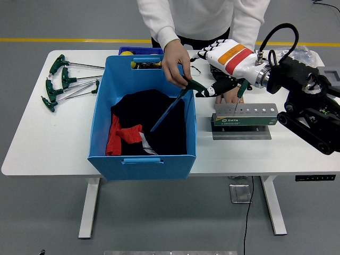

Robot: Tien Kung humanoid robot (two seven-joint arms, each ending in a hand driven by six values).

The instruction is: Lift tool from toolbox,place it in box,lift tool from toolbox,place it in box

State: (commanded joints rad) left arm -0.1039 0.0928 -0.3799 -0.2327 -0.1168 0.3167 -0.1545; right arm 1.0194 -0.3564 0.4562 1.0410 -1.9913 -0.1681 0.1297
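Just above the right wall of the blue box, a person's hand grips the green handle of a long T-handle tool; its slim shaft looks bluish and slants down and to the left into the box, the tip over the black cloth lying inside; a red cloth shows under the black one at the box's left side. Right beside that handle sits the robot's right hand, white-backed with an orange and red band at the wrist; its dark fingers are loosely curled, the fingertips close to the handle's end, though whether they touch it cannot be told; they do not appear to clasp anything. The person's other hand rests on the white table behind the robot's wrist, next to the grey-green toolbox, which stands on a grey base with a row of holes along its top. More green T-handle tools lie spread at the table's far left, some reaching close to the box.
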